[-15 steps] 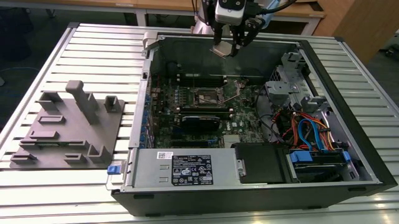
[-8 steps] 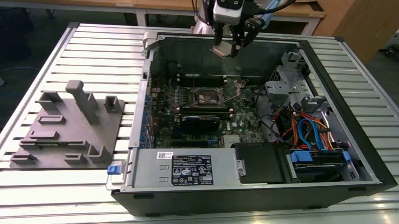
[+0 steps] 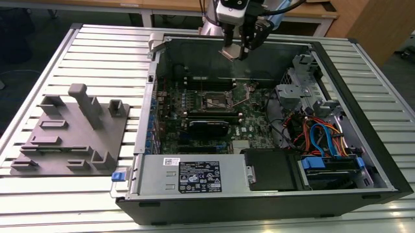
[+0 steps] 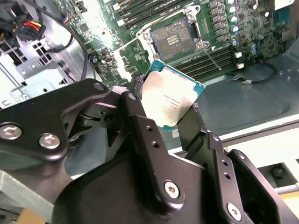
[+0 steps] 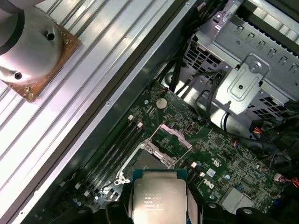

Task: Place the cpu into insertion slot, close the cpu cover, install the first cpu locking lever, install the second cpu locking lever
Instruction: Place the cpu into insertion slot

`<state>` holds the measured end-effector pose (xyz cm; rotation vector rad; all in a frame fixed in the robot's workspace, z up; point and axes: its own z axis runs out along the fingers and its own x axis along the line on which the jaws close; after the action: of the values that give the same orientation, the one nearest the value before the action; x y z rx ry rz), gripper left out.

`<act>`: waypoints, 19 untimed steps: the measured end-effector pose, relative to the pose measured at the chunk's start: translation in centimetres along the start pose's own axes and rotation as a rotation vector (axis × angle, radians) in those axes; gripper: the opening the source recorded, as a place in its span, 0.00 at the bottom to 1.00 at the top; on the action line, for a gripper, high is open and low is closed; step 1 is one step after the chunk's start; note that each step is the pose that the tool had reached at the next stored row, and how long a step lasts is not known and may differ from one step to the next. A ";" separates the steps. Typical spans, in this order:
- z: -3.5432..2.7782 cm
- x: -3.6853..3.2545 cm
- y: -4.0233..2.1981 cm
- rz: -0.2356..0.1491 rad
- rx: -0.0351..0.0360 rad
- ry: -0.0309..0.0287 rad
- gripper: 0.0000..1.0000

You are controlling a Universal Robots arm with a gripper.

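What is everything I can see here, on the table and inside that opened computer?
slatted metal table: one, silver, under everything.
open computer case: one, black, lying on the table.
flat circuit board: one, green, on the case floor.
square insertion slot: one, dark centre with silver rim, on the circuit board, no chip in it.
boxy metal power supply: one, silver with black label, inside the case.
cables: several, blue and orange, toward the exterior view's right.
moulded fixture plate: one, grey, toward the exterior view's left.
flat square cpu: one, silvery-grey, held above the circuit board.
gripper: one, black, shut on the cpu.
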<state>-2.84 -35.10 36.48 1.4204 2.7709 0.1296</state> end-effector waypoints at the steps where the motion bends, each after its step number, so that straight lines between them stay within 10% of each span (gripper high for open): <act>1: 0.01 0.00 0.00 0.011 -0.0002 -0.0009 0.54; 19: 0.39 -0.01 -0.04 0.279 -0.0040 -0.0243 0.54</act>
<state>-2.84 -35.10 36.09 1.7862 2.5367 0.1217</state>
